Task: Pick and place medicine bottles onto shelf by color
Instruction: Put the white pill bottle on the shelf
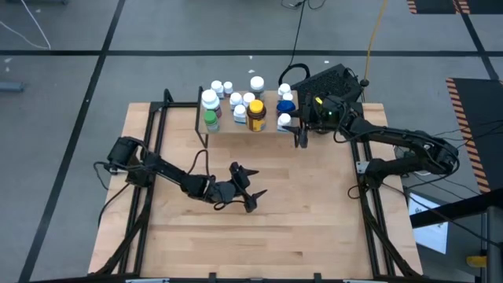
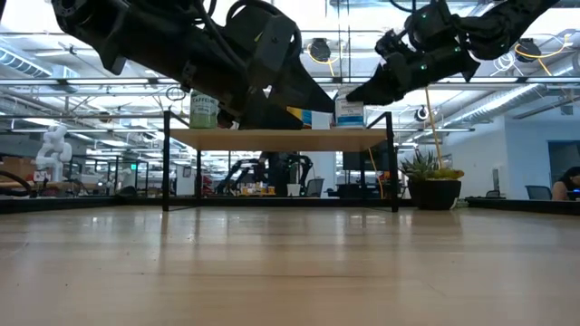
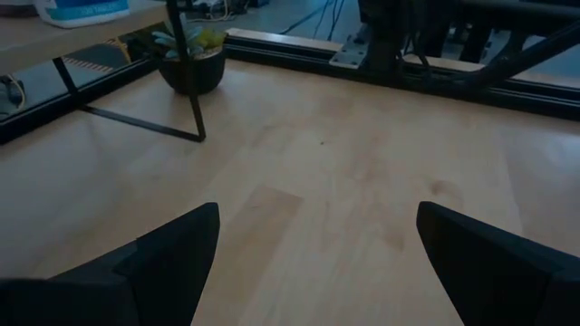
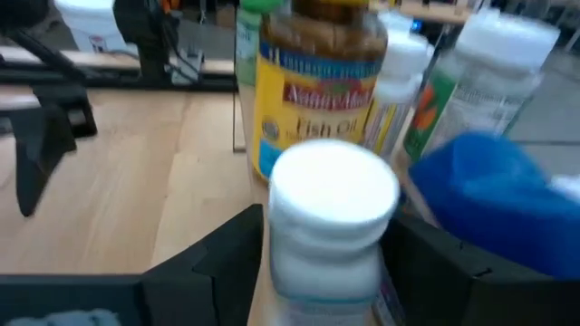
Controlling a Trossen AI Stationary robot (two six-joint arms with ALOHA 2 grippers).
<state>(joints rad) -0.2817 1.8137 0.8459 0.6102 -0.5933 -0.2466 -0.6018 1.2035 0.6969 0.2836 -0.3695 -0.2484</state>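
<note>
The shelf (image 1: 247, 130) stands at the table's far edge and carries the medicine bottles (image 1: 236, 106). The step in hand is placement at the shelf's right end.

The right gripper (image 1: 299, 126) reaches over that end. Its fingers straddle a white-capped bottle (image 4: 331, 231) standing on the shelf, to the right of an amber fish-oil bottle (image 4: 319, 81) and beside a blue bottle (image 4: 498, 195). The fingers appear slightly parted from the bottle; whether contact remains cannot be told.

Next move, by judgement: open fully and withdraw without tipping the neighbouring bottles.

The left gripper (image 1: 250, 189) waits before the shelf, low over the table, fingers spread wide and holding nothing.
</note>
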